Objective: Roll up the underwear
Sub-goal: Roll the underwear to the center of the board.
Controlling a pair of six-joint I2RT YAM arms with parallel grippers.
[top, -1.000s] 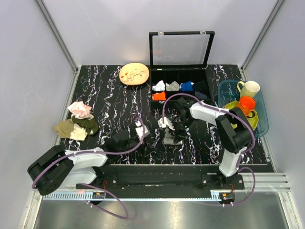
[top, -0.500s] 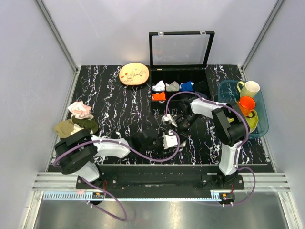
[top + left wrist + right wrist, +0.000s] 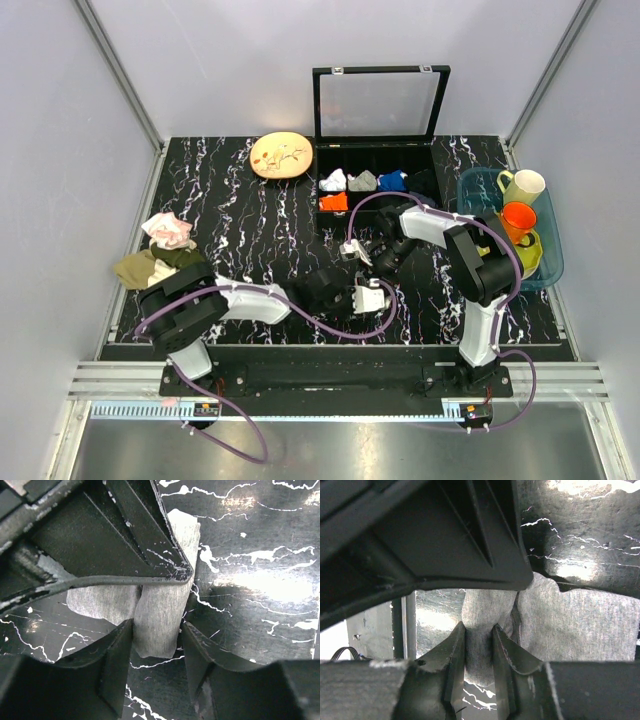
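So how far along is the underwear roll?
Early to mid. Done: the underwear has a raised fold gathered in it. In hand: the right gripper pinches that fold, and the left gripper is closing around the cloth. Left: the rest of the cloth lies flat on the table, unrolled.

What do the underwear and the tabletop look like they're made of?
The underwear: soft textile, probably a cotton-type knit, matte mid-grey. A fine heathered texture shows, and it bunches into a soft ridge. The exact fibre can't be told.
The tabletop: hard, glossy black surface with white marble-like veins. Bright light reflections show the sheen. Whether it is real stone or a printed laminate stays open.
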